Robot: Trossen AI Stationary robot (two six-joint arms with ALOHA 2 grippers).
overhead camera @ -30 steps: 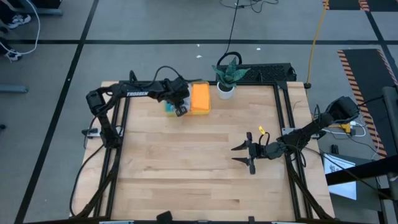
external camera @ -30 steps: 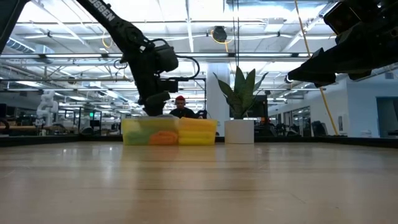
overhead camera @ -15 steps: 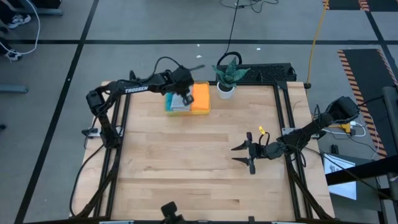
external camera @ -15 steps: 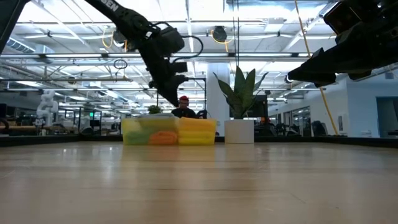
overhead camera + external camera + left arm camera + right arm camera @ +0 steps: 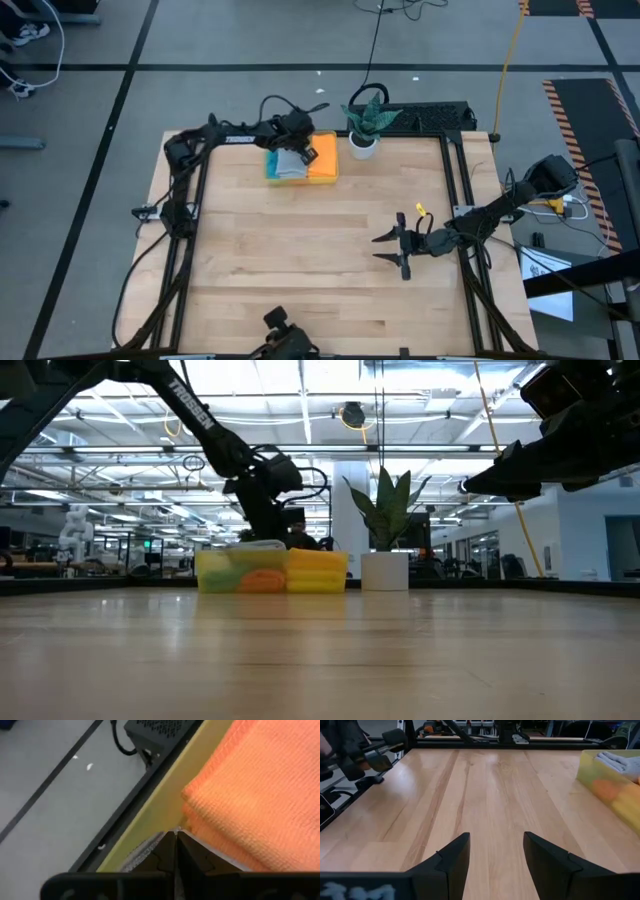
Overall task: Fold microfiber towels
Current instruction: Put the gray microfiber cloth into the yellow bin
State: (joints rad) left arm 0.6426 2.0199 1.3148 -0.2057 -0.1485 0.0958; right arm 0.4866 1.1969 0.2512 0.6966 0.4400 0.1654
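A translucent yellow tray (image 5: 300, 183) stands at the table's far edge, left of the middle. In it a light grey towel (image 5: 284, 167) lies on the left and a folded orange towel (image 5: 324, 160) on the right. My left gripper (image 5: 303, 152) is shut and reaches slanting down into the tray, its tips (image 5: 175, 837) at the seam between the grey towel (image 5: 144, 852) and the orange towel (image 5: 250, 795), close to the tray's far wall (image 5: 150, 815). My right gripper (image 5: 400, 250) hovers open over the right half of the table, with nothing between its fingers (image 5: 492, 855). My left gripper touches the grey towel's edge (image 5: 160, 844) with its shut fingertips, right beside the orange towel. The fingers come slanting down from above, from the table's left. Whether any cloth lies between the fingertips cannot be told. Both towels lie in the tray.
A potted plant in a white pot (image 5: 362, 140) stands just right of the tray. Bare wooden tabletop (image 5: 300, 250) spreads from the tray to the near edge. Black frame rails (image 5: 455, 180) run along the table's sides.
My left gripper, shut throughout, has risen from the tray's near left part, crossed toward its far wall and the orange towel, and come down again, slanting less steeply. The grey towel now shows uncovered in the tray's left half.
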